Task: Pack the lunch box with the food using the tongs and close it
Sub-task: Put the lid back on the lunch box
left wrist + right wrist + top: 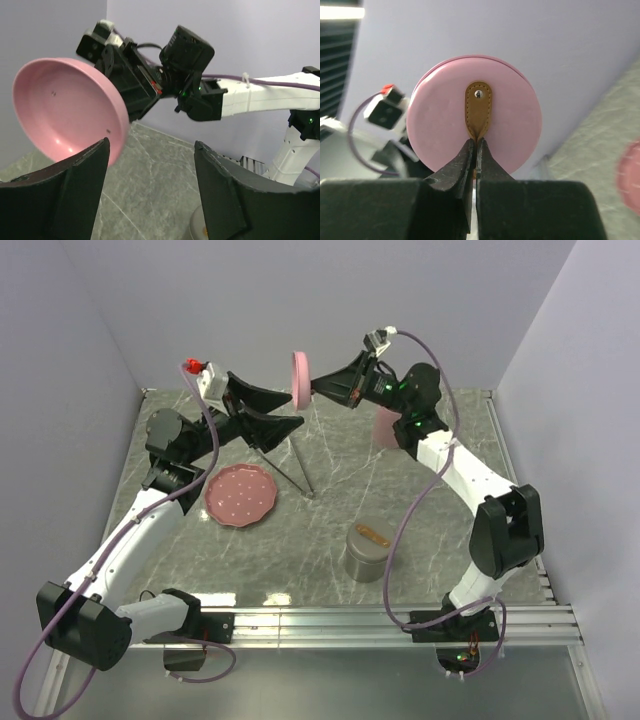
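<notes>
On the bench left of centre, the tongs [285, 475] lie just beneath the left tool [280, 412], which is released with nothing in it. Further right, the right tool [475, 142] is clenched on the pink lid [510, 120] by its brown tab [478, 107], mid-air. The lunch box [362, 562] with food [372, 533] stands well apart.
</notes>
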Robot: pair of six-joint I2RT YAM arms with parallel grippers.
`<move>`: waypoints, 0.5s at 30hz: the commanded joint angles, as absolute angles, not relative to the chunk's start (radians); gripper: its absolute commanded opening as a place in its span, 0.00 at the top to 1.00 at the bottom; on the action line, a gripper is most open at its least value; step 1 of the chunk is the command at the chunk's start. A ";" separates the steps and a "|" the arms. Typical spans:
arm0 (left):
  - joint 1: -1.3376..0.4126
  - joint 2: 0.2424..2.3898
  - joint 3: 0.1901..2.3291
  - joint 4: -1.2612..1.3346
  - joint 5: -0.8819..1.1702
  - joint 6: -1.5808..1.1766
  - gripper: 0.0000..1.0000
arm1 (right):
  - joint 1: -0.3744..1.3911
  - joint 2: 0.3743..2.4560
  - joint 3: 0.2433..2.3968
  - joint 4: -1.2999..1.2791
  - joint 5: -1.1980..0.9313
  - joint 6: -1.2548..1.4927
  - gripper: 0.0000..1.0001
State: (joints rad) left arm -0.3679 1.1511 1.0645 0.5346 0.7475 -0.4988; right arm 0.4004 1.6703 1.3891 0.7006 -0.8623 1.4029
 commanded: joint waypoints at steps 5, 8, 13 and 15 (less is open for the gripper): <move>-0.370 1.132 1.152 0.290 0.693 -0.407 0.19 | 0.282 1.621 1.633 -0.033 -0.865 0.730 1.00; -0.370 1.131 1.187 0.189 0.701 -0.335 0.01 | 0.262 1.681 1.826 -0.415 -0.727 0.413 1.00; -0.365 1.164 1.265 -0.061 0.631 -0.250 0.01 | 0.221 1.822 2.084 -0.713 -0.490 0.129 1.00; -0.365 1.193 1.325 -0.183 0.624 -0.221 0.01 | 0.199 1.886 2.141 -0.796 -0.430 0.048 1.00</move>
